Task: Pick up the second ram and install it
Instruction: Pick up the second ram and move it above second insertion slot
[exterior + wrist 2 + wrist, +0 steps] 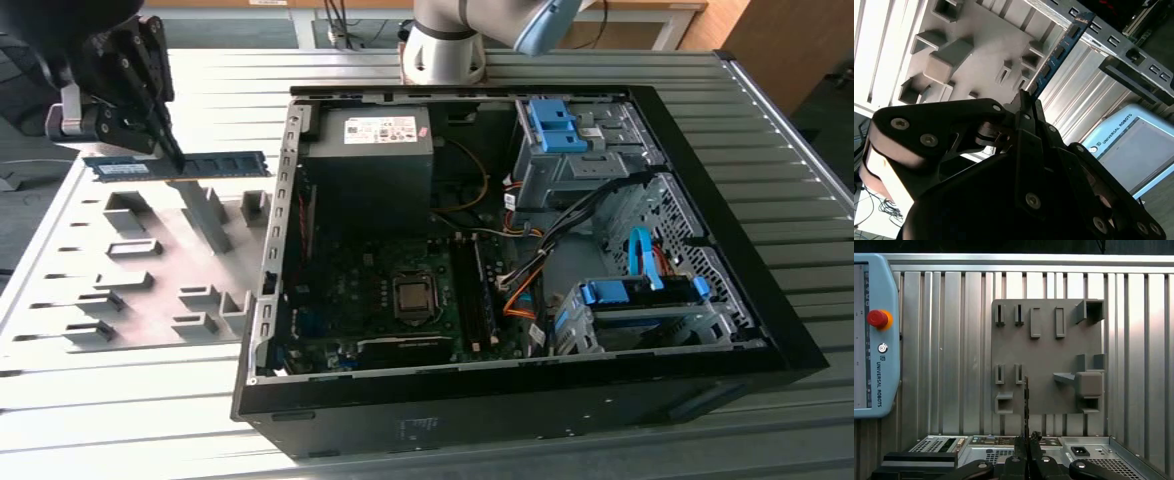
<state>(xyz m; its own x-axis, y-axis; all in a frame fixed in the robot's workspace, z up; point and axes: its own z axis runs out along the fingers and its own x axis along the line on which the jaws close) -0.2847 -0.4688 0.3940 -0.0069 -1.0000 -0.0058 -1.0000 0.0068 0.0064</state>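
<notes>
Exterior view is showing the gripper (171, 158) at the exterior view's far left, holding the second ram (200, 165) in the air. The stick is lying level, long edge down, hanging over the far end of a grey fixture plate (147, 290) on the ribbed metal table (120, 420). It is sitting just short of the open computer case (534, 420) on the exterior view's right, where the motherboard (387, 270) is lying exposed.

The jaws are standing narrow, pinching the stick's two flat faces at about mid-length. In the second wrist view, the black fingers (1021, 107) are meeting on the blue-green board (1059, 50), which is running straight out beyond them. In the first wrist view, the stick (1026, 400) is appearing edge-on as a thin dark line above the gripper (1027, 437), with the fixture plate (1046, 355) beneath it and a teach pendant (869, 340) lying beside that.

Judging by its look, the stick is likely handling as light, stiff and thin, yet fragile. A central pinch on the flat faces is seeming sound, keeping it balanced and leaving its ends and contact edge free.
</notes>
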